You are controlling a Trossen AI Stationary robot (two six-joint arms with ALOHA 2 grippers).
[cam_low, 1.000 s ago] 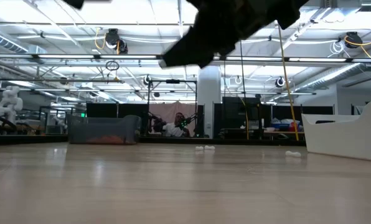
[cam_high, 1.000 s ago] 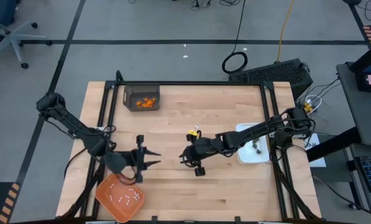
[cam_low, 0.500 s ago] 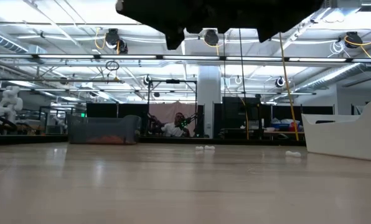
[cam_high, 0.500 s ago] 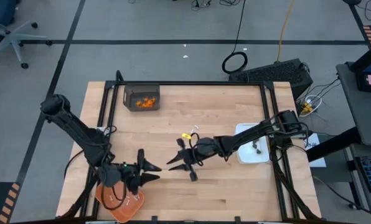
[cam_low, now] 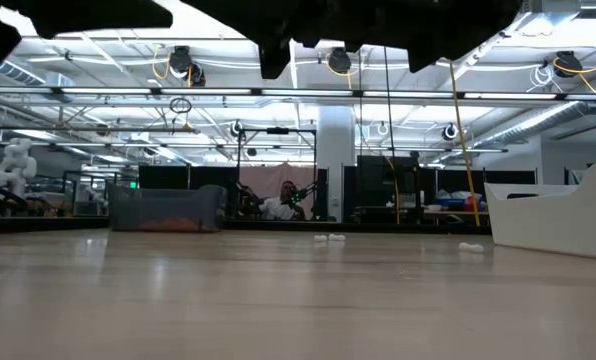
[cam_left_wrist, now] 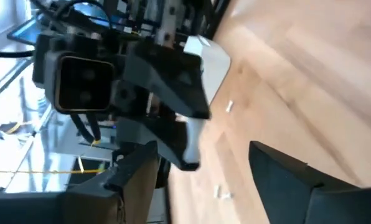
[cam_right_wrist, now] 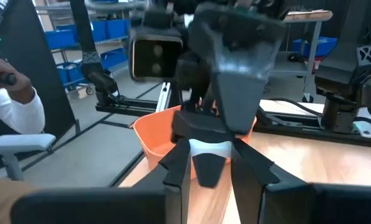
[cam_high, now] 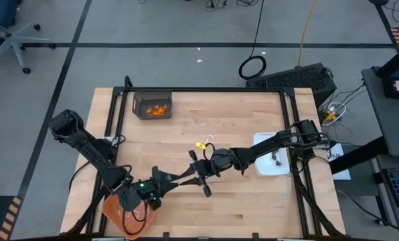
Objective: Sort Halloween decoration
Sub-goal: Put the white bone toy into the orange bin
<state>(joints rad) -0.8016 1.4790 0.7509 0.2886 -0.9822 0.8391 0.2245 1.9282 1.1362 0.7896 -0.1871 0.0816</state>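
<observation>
While both dark two-finger grippers meet mid-desk | left gripper (cam_high: 171,181) spread, empty | right gripper (cam_high: 188,177) nearly closed, holding a small white piece | smooth wooden desk (cam_high: 240,120) bare toward its far edge.

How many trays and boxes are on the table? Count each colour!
Orange tray: 1
Dark box: 1
White dish: 1
Total: 3

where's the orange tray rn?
High view: the orange tray sits at the table's near-left corner, partly hidden under the left gripper. The right wrist view shows it right behind that gripper.
</observation>
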